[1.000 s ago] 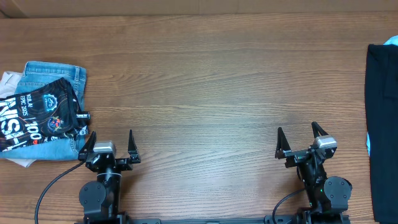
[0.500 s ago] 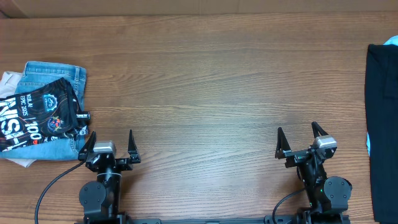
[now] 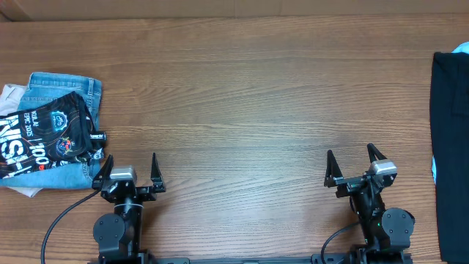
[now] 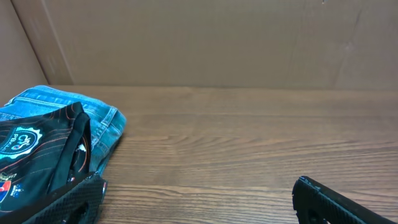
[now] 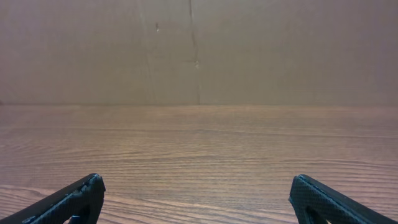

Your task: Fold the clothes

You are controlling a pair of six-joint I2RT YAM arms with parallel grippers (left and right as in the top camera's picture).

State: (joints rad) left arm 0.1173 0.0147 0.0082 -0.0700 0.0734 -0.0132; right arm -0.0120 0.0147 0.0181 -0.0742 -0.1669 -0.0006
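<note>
Both arms are parked at the near edge of the table (image 3: 242,95). The left gripper (image 3: 132,158) has its jaws spread wide with nothing between them, and the right gripper (image 3: 350,150) is the same: splayed out and empty. In each wrist view you see the two black fingertips poking up at the bottom corners, with bare wood grain between them.

The black jersey (image 3: 44,136) is over at the far left side of the table, crumpled rather than flat, with the white lettering and a small logo facing up. It's ahead of the left gripper and off to its left. The jersey's near corner sits close to that gripper's left finger (image 3: 108,163), but I can't tell if they actually touch. From the left wrist camera the jersey shows up in the lower-left corner, right by that fingertip.

It's lying on top of some light-blue jeans (image 3: 62,84), and a bit of white cloth (image 3: 10,94) sticks out from under the pile.

The right gripper is well apart from the jersey, clear across the table. Off to its right, at the table's right edge, there's a long dark cloth (image 3: 451,147). A plain cardboard wall (image 5: 199,50) runs behind the table.
</note>
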